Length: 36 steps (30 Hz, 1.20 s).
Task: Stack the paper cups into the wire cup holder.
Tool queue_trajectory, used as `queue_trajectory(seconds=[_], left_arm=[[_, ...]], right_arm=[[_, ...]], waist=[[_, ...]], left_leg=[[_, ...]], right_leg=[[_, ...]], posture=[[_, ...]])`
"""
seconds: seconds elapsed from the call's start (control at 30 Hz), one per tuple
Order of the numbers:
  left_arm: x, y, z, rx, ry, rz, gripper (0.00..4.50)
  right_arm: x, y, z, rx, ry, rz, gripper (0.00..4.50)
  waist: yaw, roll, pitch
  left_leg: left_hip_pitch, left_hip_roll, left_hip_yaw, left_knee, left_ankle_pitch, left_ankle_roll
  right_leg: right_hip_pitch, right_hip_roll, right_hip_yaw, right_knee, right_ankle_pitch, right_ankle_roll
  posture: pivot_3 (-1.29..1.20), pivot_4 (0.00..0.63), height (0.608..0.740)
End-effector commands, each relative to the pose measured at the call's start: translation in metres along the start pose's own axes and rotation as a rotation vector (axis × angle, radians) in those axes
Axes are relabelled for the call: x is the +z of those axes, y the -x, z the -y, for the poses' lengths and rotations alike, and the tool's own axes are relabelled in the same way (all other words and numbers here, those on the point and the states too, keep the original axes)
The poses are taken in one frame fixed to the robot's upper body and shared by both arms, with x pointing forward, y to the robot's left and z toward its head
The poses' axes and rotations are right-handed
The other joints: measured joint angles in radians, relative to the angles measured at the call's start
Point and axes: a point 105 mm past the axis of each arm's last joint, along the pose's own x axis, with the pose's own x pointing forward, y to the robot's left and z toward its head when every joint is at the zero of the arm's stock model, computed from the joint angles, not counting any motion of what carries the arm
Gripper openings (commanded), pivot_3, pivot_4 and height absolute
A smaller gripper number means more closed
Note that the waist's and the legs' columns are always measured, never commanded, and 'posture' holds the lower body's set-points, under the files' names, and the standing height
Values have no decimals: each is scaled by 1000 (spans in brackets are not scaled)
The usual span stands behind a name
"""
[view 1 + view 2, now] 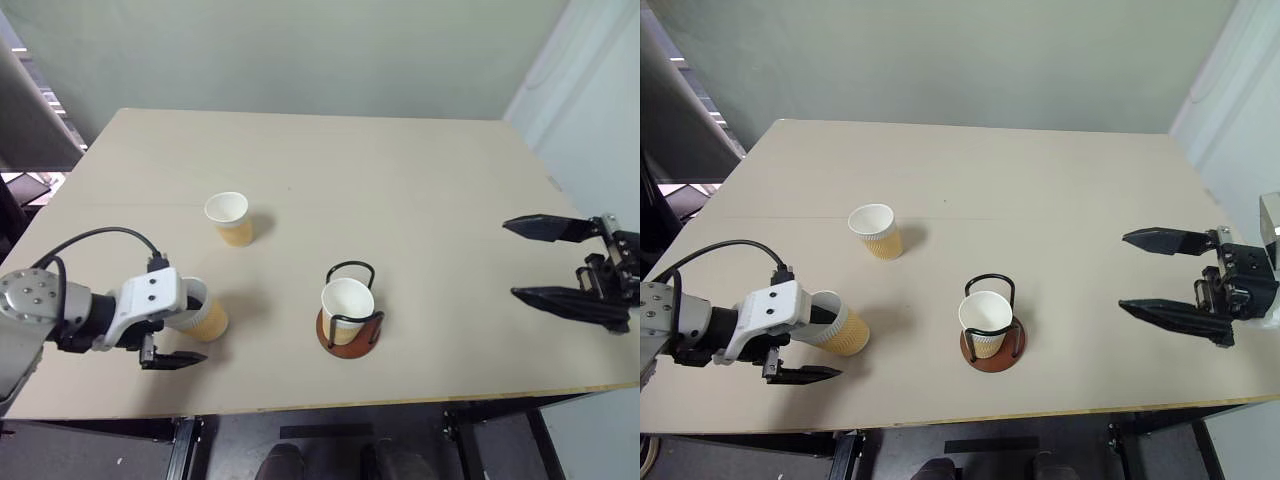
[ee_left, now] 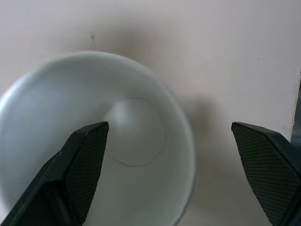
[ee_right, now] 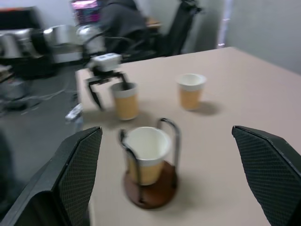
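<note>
Straddling the rim of a small tapered paper cup, yellow-tan outside and white inside (image 1: 838, 323), the left gripper (image 1: 810, 343) sits at the near left of the pale beige tabletop (image 1: 400, 170). Jaws spread wide; one black finger (image 2: 77, 165) is down inside the cup mouth, the other (image 1: 800, 375) is outside on the near side, apart from the wall. No squeeze visible, so the cup isn't held. That cup looks upright in the right wrist view, standing near the table's front edge.

Second matching paper cup (image 1: 229, 218) stands upright farther back and a bit right of the first, well apart from both grippers, nothing touching it.

Centre front: wire cup holder, thin black wire loops on a round reddish-brown disc base (image 1: 350, 336). Third matching paper cup (image 1: 346, 308) sits upright inside the loops, rim a bit below the top of the wire.

Far right: right gripper (image 1: 545, 262) is off to the side of the table, pointing left toward the holder, well apart from it. Fingers fully spread, nothing between them.
</note>
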Motion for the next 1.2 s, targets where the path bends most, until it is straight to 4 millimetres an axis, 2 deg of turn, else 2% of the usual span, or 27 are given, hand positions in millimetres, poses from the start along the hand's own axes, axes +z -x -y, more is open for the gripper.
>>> queue_trajectory(seconds=[0.03, 0.1, 0.23, 0.33, 0.43, 0.53, 0.6, 0.7, 0.8, 0.9, 0.93, 1.0, 1.1, 1.2], left_arm=[[3, -1, -4, 14, -34, 3, 4500], [3, -4, -2, -10, -36, 10, 4500], [5, -4, 2, -40, -46, 20, 3252], [6, -3, 1, -40, -47, 30, 2088], [13, 1, -2, -38, -51, 58, 927], [22, 5, -4, -52, -55, 93, 38], [28, 8, -6, -56, -60, 114, 38], [56, 15, -15, -53, -102, 227, 38], [101, 24, -26, -54, -211, 361, 38], [160, 33, -31, -100, -409, 505, 38], [182, 35, -27, -147, -483, 564, 38], [211, 36, -16, -252, -606, 633, 38], [232, 25, -2, -372, -741, 635, 38], [234, 10, 8, -453, -822, 571, 38]], right_arm=[[10, -7, -8, 38, 33, 9, 4475], [9, -8, -7, 29, 33, 5, 4475], [9, -7, -6, 13, 38, 1, 4500], [9, -6, -4, 3, 40, -10, 4500], [8, -5, -4, -1, 41, -16, 4500], [7, -5, -3, -5, 42, -20, 4500], [7, -5, -3, -9, 44, -21, 4500], [7, -5, -3, -19, 49, -28, 4500], [7, -6, -2, -27, 58, -29, 4500], [6, -7, 0, -32, 65, -37, 4500], [6, -7, 0, -34, 68, -40, 4500], [6, -8, 1, -37, 72, -43, 4500], [7, -9, 0, -40, 78, -44, 4500], [7, -9, -2, -49, 84, -52, 4500]], waist=[[0, 0, 0], [0, 0, 0], [0, 0, 0], [1, 0, 0], [1, 0, 0], [1, 0, 0], [1, 0, 0], [5, 0, 0], [14, 0, -1], [20, -1, -1], [22, -1, -1], [24, -1, -1], [18, -1, -1], [13, 0, 0]], left_leg=[[0, 0, 0, 0, 0, 0], [0, 0, 0, 0, -1, 1], [0, 0, 0, 0, -1, 2], [0, 0, 0, 0, -2, 4], [0, 0, 0, 0, -3, 6], [0, 0, 0, 0, -3, 5], [0, 0, 0, 0, -3, 5], [0, 0, -1, 0, -3, 5], [0, 0, -1, 2, -3, 5], [-1, -1, -1, 3, -3, 5], [-1, -1, -1, 4, -3, 5], [-3, -2, -1, 7, -3, 5], [-4, -4, 1, 9, -3, 5], [-4, -5, 4, 10, -3, 6]], right_leg=[[0, 0, 0, 0, 0, 0], [0, 0, 0, 0, 0, 0], [0, 0, 0, 0, 0, 0], [0, 0, 0, 0, 0, 0], [0, 0, 0, 0, 0, 0], [0, -1, 0, 0, 0, 0], [0, -1, 0, 0, 0, 0], [0, -1, 0, 0, 0, 0], [0, -2, -1, 1, 0, 1], [1, -3, -1, 0, 1, 2], [1, -4, -1, 0, 1, 2], [1, -5, -1, -1, 2, 4], [2, -3, 0, -4, 3, 9], [3, -4, 2, -4, 1, 18]], posture=[[0, 150, 740], [0, 150, 740], [0, 150, 740], [0, 150, 740], [0, 150, 740], [0, 150, 740], [0, 150, 740], [0, 150, 740], [0, 150, 740], [0, 150, 740], [0, 150, 740], [0, 150, 740], [0, 150, 740], [0, 150, 740]])
